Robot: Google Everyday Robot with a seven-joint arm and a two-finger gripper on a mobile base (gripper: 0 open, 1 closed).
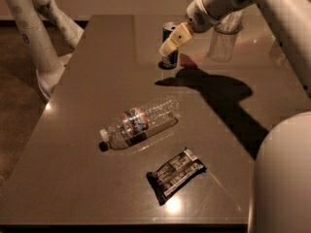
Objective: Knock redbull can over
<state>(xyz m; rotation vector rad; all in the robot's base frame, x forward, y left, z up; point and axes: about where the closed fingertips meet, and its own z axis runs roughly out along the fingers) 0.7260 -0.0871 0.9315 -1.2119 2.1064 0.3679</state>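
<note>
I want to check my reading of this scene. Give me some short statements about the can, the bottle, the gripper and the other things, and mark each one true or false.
1. The redbull can stands upright on the table. True.
2. The plastic bottle stands upright. False: it lies on its side.
3. The gripper overlaps the can in this view. True.
4. The snack bar lies between the can and the bottle. False: it lies nearer to the camera than the bottle.
5. The glass tumbler stands to the right of the can in the picture. True.

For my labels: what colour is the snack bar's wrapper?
The wrapper is black with pale print, camera view; the gripper is by the redbull can.
</note>
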